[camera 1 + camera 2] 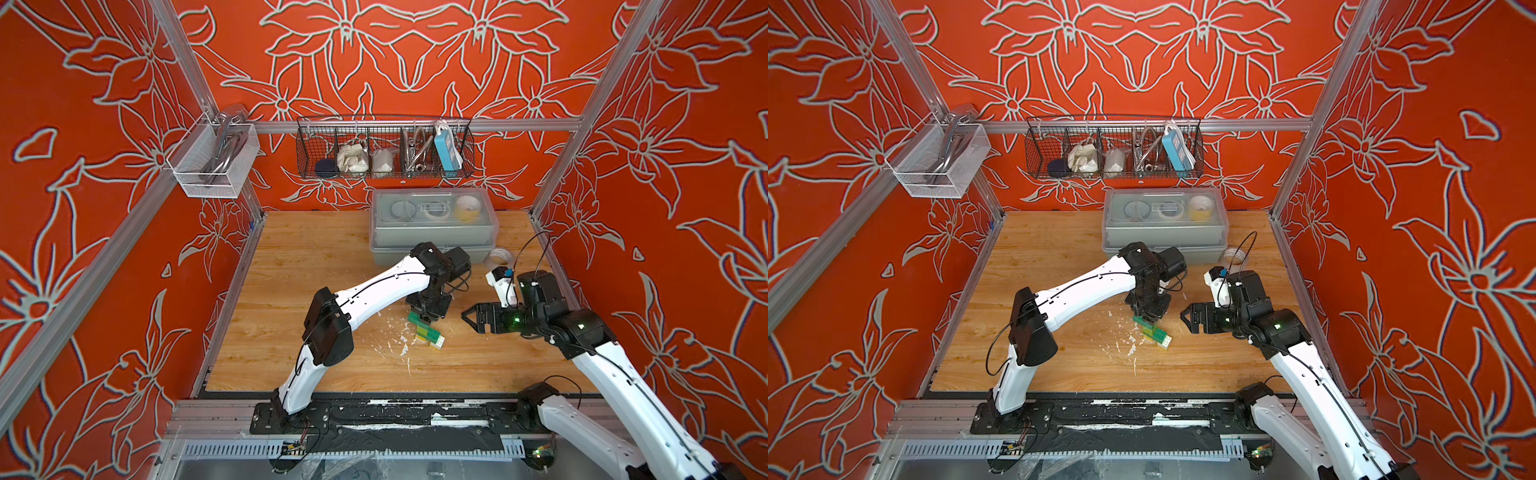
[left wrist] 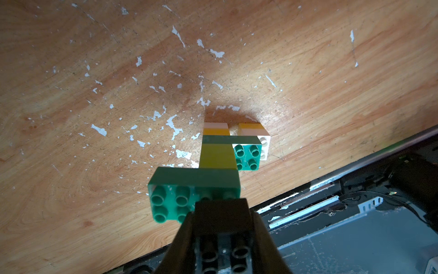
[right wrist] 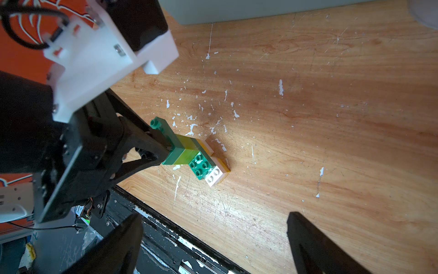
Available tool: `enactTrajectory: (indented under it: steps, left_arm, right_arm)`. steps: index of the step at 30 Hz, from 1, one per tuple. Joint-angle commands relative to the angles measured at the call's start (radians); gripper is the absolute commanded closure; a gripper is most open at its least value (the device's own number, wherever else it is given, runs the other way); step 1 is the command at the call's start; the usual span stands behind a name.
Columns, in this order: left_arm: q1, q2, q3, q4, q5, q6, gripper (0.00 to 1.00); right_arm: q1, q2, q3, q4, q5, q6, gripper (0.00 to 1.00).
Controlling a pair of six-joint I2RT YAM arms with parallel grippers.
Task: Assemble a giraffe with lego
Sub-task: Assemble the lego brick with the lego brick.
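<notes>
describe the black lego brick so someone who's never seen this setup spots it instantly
Start at the wooden table, where a small brick giraffe stands near the middle. At the giraffe's very top, over its dark green head, the left gripper pinches the black brick. It is the only black piece among green, yellow and white ones.

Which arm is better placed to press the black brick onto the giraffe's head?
Left. The left gripper is shut on the black brick, right at the dark green head of the giraffe. The right gripper stands open and empty, off to the side.
</notes>
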Motion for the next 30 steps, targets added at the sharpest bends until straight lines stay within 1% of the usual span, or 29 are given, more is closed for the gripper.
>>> enactTrajectory:
  steps: [1,30]
  left_arm:
    - [0.006,0.023,0.012,-0.018,-0.008,0.009,0.74]
    - [0.017,0.071,-0.053,0.002,0.002,0.025,0.75]
  right_arm:
    - [-0.006,-0.008,-0.013,-0.006,-0.01,-0.009,0.0]
    - [-0.018,-0.016,-0.019,0.001,-0.019,-0.013,0.0]
